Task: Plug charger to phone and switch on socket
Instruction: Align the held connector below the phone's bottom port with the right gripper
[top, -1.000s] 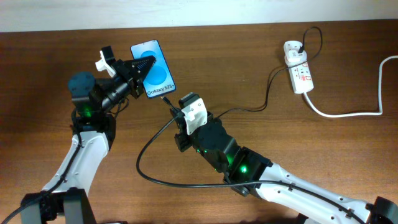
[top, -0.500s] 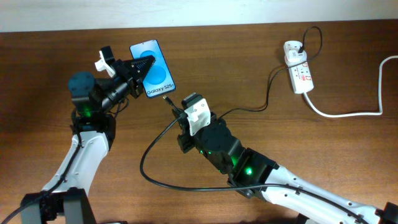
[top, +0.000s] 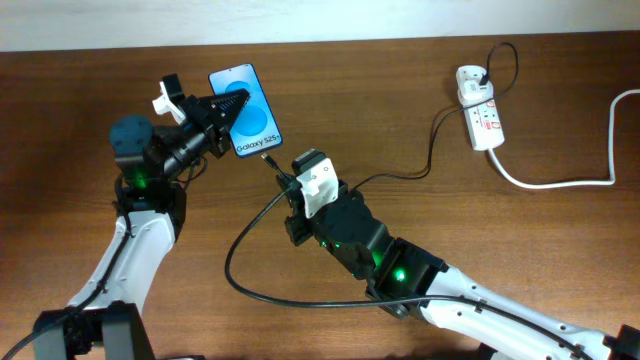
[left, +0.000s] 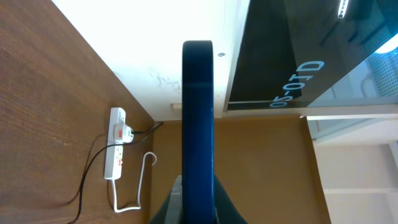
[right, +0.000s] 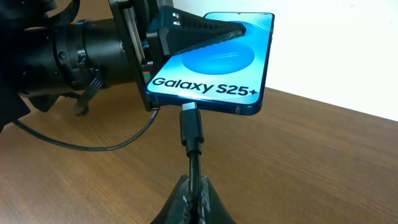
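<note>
- My left gripper (top: 232, 104) is clamped on the phone (top: 256, 126) at the far left of the table (top: 80, 80), one finger across the blue screen and the other behind it. The left wrist view shows the phone edge-on between my fingers.
- I hold it lifted and steady this way so that its lower edge, where the port sits, faces my right arm.
- My right gripper (right: 193, 198) is closed narrow on the charger (right: 191, 127), pinching the thin black cable just behind the plug. A grip that short should keep the tip from flopping as I push.
- The plug tip is right up against the phone's lower edge, under the "Galaxy S25+" text. I cannot tell whether it is seated in the port or only touching.
- The rest of the charger loops across the near middle of the table and runs to the socket (top: 481, 118), far right, well apart from my left gripper. Its red switches are untouched, and that step is left to do.
- Compared with a second ago, my right arm has shifted slightly to the right and the cable loop has moved with it. Over the last half second nothing has changed.
- The phone, my left arm and the plug tip sit where they were.
</note>
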